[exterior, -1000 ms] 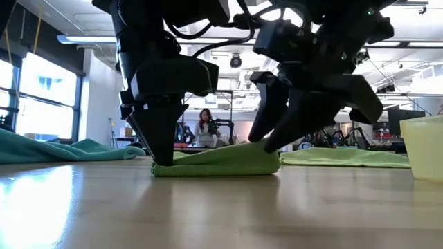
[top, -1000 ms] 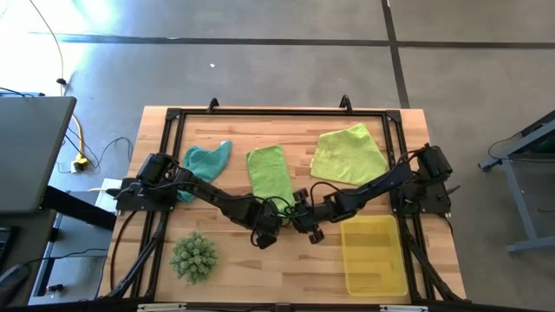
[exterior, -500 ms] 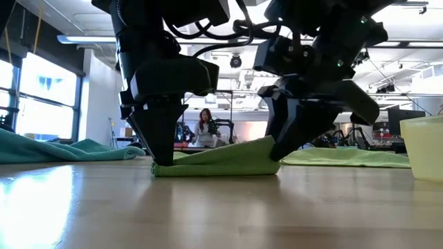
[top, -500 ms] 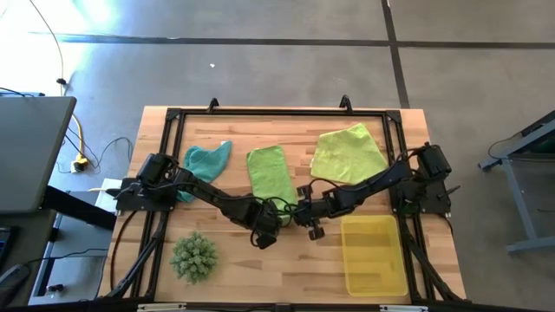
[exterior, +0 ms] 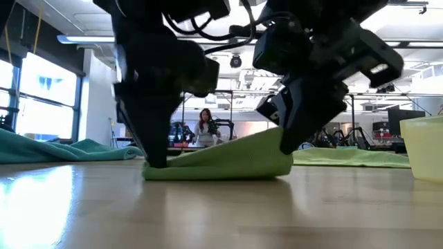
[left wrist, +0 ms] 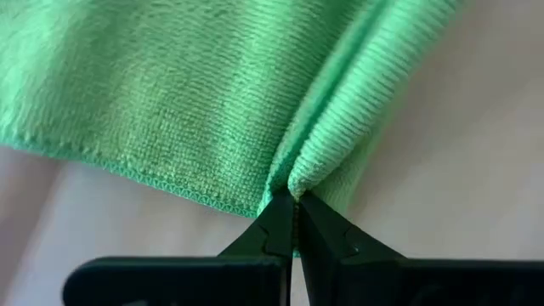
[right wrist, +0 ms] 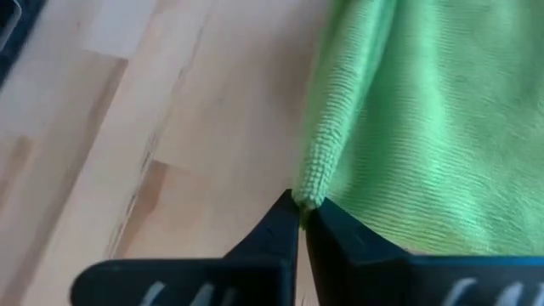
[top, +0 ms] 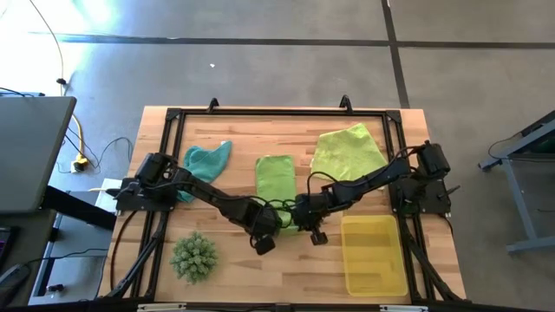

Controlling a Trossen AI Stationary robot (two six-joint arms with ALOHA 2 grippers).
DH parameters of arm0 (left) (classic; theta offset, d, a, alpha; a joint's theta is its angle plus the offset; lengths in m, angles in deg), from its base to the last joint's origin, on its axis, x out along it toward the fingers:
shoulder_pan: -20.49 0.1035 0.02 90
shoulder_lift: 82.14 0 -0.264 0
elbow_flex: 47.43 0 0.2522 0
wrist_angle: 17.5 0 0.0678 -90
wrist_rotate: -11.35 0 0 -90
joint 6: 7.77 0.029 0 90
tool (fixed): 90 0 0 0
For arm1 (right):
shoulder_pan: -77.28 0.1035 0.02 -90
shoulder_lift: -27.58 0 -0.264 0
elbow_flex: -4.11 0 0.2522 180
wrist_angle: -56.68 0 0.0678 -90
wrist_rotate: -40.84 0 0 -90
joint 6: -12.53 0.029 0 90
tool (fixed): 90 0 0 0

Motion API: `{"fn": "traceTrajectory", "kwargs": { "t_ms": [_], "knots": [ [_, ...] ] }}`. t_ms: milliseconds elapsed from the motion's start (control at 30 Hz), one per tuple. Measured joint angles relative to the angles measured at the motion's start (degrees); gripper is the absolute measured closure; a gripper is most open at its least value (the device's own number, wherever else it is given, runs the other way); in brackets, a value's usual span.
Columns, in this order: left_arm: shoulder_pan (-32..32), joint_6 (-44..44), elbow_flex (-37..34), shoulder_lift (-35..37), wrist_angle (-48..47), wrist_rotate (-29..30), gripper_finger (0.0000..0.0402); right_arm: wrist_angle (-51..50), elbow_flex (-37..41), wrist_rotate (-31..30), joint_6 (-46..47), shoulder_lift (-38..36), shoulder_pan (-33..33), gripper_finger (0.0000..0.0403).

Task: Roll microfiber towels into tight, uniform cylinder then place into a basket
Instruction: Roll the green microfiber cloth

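Note:
The bright green towel (top: 275,178) lies folded on the table's middle, and both grippers are at its near edge. My left gripper (left wrist: 294,197) is shut on it near the near left corner. My right gripper (right wrist: 303,206) is shut on it near the near right corner. In the low view the towel (exterior: 221,160) rises toward the right gripper (exterior: 287,146). A teal towel (top: 206,160) lies crumpled at the far left. A pale yellow-green towel (top: 349,153) lies spread at the far right. The yellow basket (top: 373,253) stands at the near right. My left gripper pinches a raised fold (left wrist: 299,174) at the green towel's near edge between its two fingers, coming from above and pointing down. The towel's lower layer rests on the table around it. My right gripper pinches the towel's thick hemmed edge (right wrist: 313,189) between its fingertips, slanting down from the table's right. That edge is lifted a little off the table, while the rest of the towel lies flat.
A spiky green plant-like ball (top: 193,257) sits at the near left. A black frame (top: 173,117) runs around the working area. Bare wood lies between the green towel and the basket.
My right gripper has shut on the green towel's near right edge, rolled its wrist and shifted slightly toward the table's right and near side. The towel's right side has risen off the table and the cloth has slid a little toward the table's right. My left gripper has stayed shut and moved slightly toward the near side.

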Motion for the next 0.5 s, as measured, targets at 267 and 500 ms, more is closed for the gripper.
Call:
{"fn": "traceTrajectory", "kwargs": {
  "t_ms": [267, 500],
  "knots": [
    [0.1, -0.4, 0.0, 0.1, 0.8, 0.3, 0.0401, -2.5, 0.0, 2.1, 5.6, 1.9, -4.8, 0.04],
    [0.2, -0.7, 0.1, -0.7, 1.3, 2.4, 0.0401, -1.7, -0.2, 3.0, 5.9, 5.5, -3.9, 0.0399]
  ]
}}
